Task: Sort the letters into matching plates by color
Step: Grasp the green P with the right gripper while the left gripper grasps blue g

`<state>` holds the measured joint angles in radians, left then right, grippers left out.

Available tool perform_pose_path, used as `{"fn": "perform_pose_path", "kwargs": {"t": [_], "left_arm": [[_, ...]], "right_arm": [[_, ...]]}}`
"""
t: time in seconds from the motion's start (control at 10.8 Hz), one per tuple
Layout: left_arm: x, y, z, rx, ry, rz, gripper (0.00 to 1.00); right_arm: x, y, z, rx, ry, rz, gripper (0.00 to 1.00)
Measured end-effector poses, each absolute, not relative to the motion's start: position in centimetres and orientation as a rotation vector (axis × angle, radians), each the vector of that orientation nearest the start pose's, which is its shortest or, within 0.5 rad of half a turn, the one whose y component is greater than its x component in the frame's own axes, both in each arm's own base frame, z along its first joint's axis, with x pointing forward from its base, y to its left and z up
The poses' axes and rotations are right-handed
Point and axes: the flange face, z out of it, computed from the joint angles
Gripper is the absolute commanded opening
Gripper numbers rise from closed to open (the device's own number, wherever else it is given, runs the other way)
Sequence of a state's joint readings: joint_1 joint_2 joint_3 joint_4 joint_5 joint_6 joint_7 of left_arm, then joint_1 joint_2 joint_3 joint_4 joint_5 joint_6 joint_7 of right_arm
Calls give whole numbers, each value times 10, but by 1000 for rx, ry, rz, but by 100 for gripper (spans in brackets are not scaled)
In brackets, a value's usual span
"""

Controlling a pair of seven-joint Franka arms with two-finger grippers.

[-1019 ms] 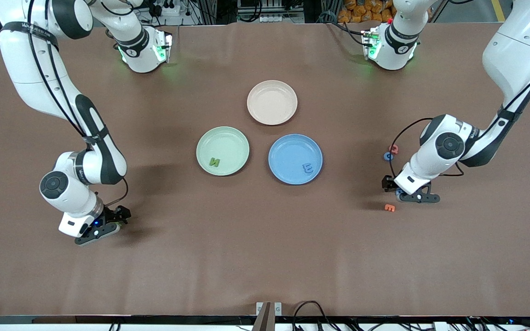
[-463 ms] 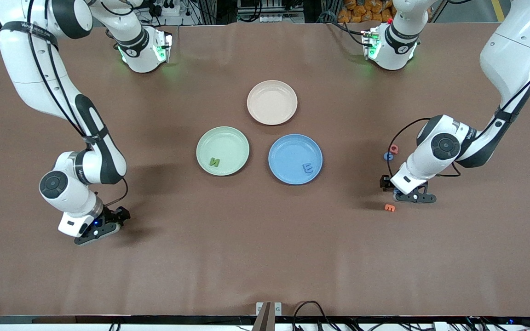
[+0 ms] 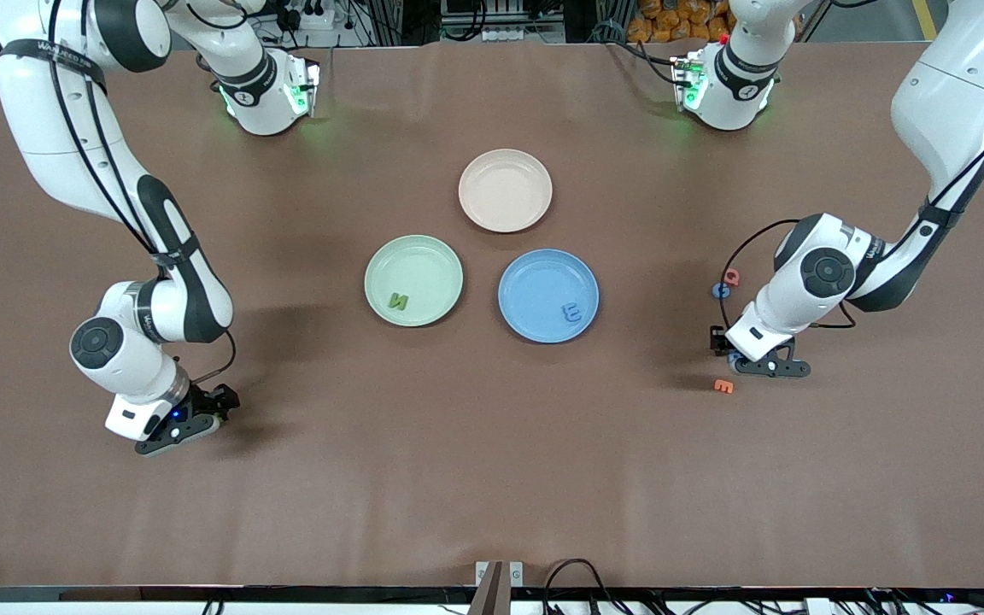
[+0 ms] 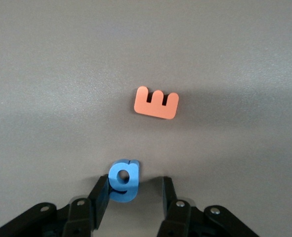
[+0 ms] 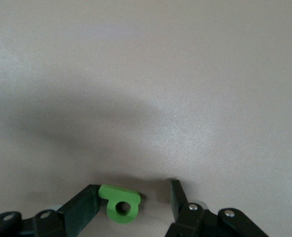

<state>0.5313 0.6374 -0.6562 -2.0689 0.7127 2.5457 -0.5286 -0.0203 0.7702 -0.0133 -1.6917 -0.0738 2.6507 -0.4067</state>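
We find the left gripper [image 3: 744,362] low at the left arm's end of the table, fingers spread, with a small chunky blue letter g [image 4: 122,179] sitting between them. In the left wrist view one finger [image 4: 99,197] touches the g while the other stands clear of it, so nothing is clamped. A flat orange letter E [image 3: 723,386] lies just beside, nearer the front camera's edge of the table. Farther from that edge, a small blue round letter [image 3: 720,290] and a red letter [image 3: 732,277] sit touching each other.

Over at the right arm's end, the right gripper [image 3: 202,418] is down low too, fingers apart around a bright green chunky letter with a round hole [image 5: 118,205]; one finger [image 5: 84,207] is against it, the other has a gap.

In the middle of the brown table [image 3: 492,478] we see the pale mint green round plate [image 3: 413,256] holding a green letter N [image 3: 398,301], and beside it the medium blue round plate [image 3: 535,282] carrying a blue letter E [image 3: 572,313]. A pale cream round plate [image 3: 505,190] sits toward the robots' edge.
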Motion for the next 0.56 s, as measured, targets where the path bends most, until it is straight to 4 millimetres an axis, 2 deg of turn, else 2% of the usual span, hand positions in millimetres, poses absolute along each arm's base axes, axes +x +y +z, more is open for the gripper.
{"fn": "perform_pose_path", "kwargs": {"t": [0.09,0.19,0.56], "left_arm": [[578,-82,179,-3130,141,-99,10],[578,-81,178,-3129,139,-98,0],[579,-81,179,-3129,139,-101,0]], "right_arm": [[691,-22,167,-3143,-697,-282,59],[691,-25,167,-3144,-692,-285,59],[692,-29,169,-3146,-683,-292,54]]}}
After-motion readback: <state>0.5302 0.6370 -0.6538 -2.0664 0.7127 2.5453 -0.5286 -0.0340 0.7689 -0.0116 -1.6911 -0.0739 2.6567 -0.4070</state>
